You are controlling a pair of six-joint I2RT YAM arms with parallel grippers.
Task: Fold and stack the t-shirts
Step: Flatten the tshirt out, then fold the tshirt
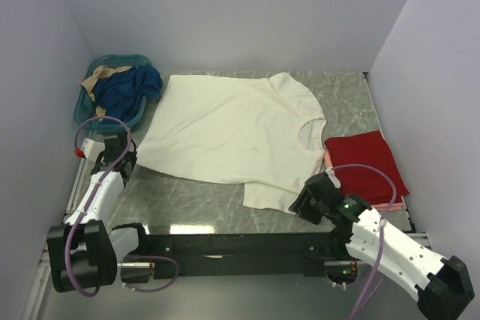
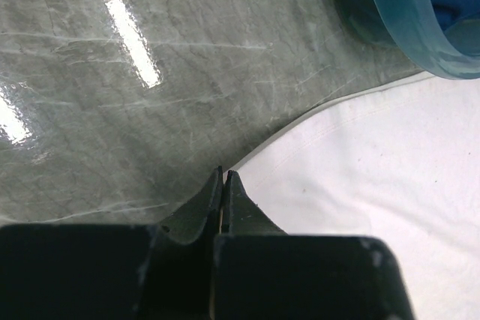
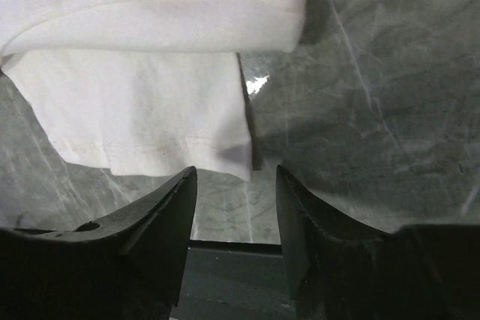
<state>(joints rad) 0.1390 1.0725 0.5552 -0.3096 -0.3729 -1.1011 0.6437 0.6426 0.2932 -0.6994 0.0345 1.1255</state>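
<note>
The cream-white t-shirt (image 1: 232, 129) lies spread flat on the grey table, neck to the right and one sleeve at the near edge. A folded red t-shirt (image 1: 365, 164) rests on a pink one (image 1: 391, 205) at the right. My left gripper (image 1: 118, 157) is shut, its tips (image 2: 224, 172) at the near-left corner of the white shirt (image 2: 375, 170); I see no cloth between them. My right gripper (image 1: 304, 201) is open and empty, its tips (image 3: 236, 174) just short of the sleeve's hem (image 3: 150, 118).
A teal plastic basket (image 1: 120, 58) with blue and tan cloth stands at the back left and shows in the left wrist view (image 2: 405, 20). White walls close in the table on three sides. A black rail runs along the near edge (image 1: 225, 241).
</note>
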